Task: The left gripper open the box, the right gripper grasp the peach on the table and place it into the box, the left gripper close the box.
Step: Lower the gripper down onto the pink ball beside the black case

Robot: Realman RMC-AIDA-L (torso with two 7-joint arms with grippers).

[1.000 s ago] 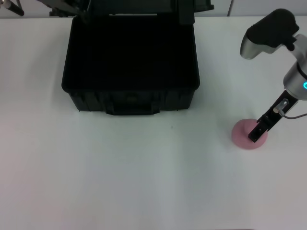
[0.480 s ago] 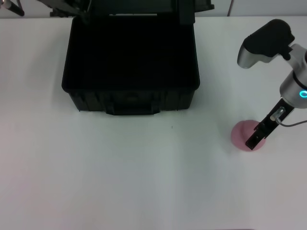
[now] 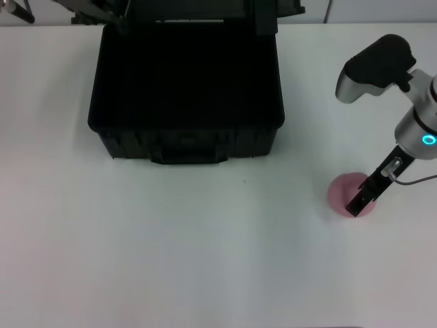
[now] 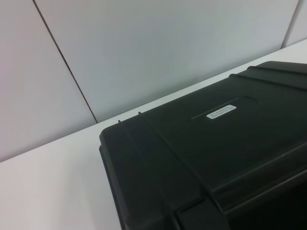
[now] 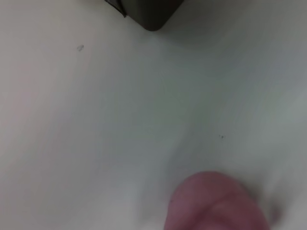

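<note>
Right hand (image 3: 360, 198): lowered onto the peach (image 3: 343, 193) at the right side of the worktop (image 3: 205, 260), nearer than the box. Black fingers overlapping the right half of the fruit in the head view; grip state not determinable, since that view shows the fingers as one dark shape and the right wrist view shows no fingers at all. Thin grey cable (image 3: 416, 180) looping out to the right behind the hand. Blue-cyan ring (image 3: 429, 140) lit on the arm above, with the black-capped silver link (image 3: 372, 68) angled up and to the left.

Peach: pale pink, resting on the worktop, well apart from the box. Seen also in the right wrist view as a pink rounded mass (image 5: 216, 203) against white surface.

Box (image 3: 184, 89): black, at the far centre-left of the worktop, lid raised and standing at the far edge, dark interior exposed. Front handle (image 3: 189, 156) facing the near side. One corner visible in the right wrist view (image 5: 148, 12).

Left hand (image 3: 17, 9): top edge of the head view, blurred fingers showing by the box's far left corner, finger position not determinable. Left wrist view: ribbed outer face of the lid (image 4: 216, 143) with a small white label (image 4: 221, 111), grey wall panels (image 4: 144, 52) beyond.
</note>
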